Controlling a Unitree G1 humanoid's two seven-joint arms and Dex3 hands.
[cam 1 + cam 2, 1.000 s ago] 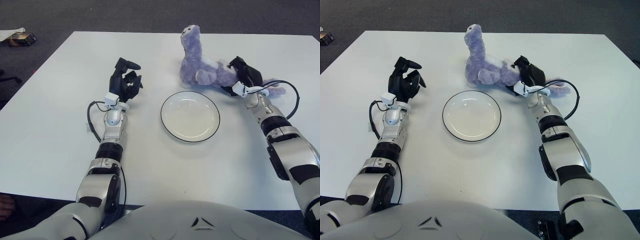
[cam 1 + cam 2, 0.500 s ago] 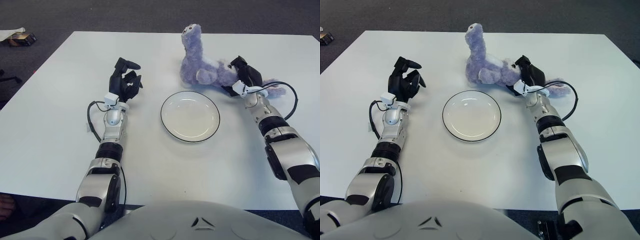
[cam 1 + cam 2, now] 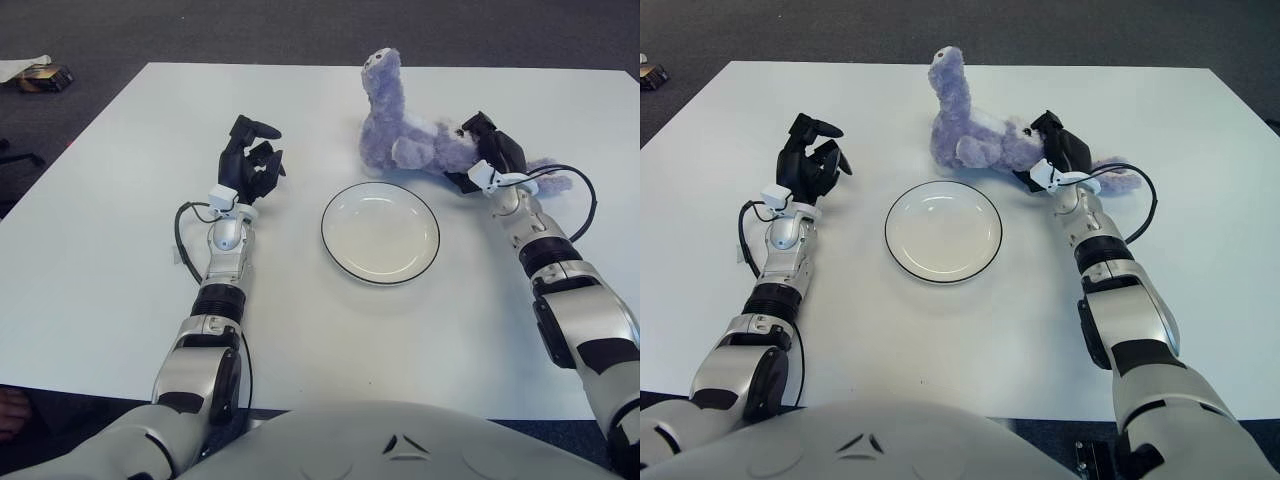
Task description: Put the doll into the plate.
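A purple plush doll (image 3: 415, 135) lies on the white surface (image 3: 300, 320) in the upper right of centre, its legs and feet raised upright and its body, head and long ears stretched toward the right edge of the frame. The right robot hand (image 3: 490, 150) is at the doll's head, its dark fingers closed around it. The white plate (image 3: 380, 232) with a thin dark rim sits in the middle of the frame, just below the doll and not touching it; nothing lies in it. The left robot hand (image 3: 250, 160) shows left of the plate, fingers loosely curled and holding nothing. No brand, label or writing can be read anywhere in either view.
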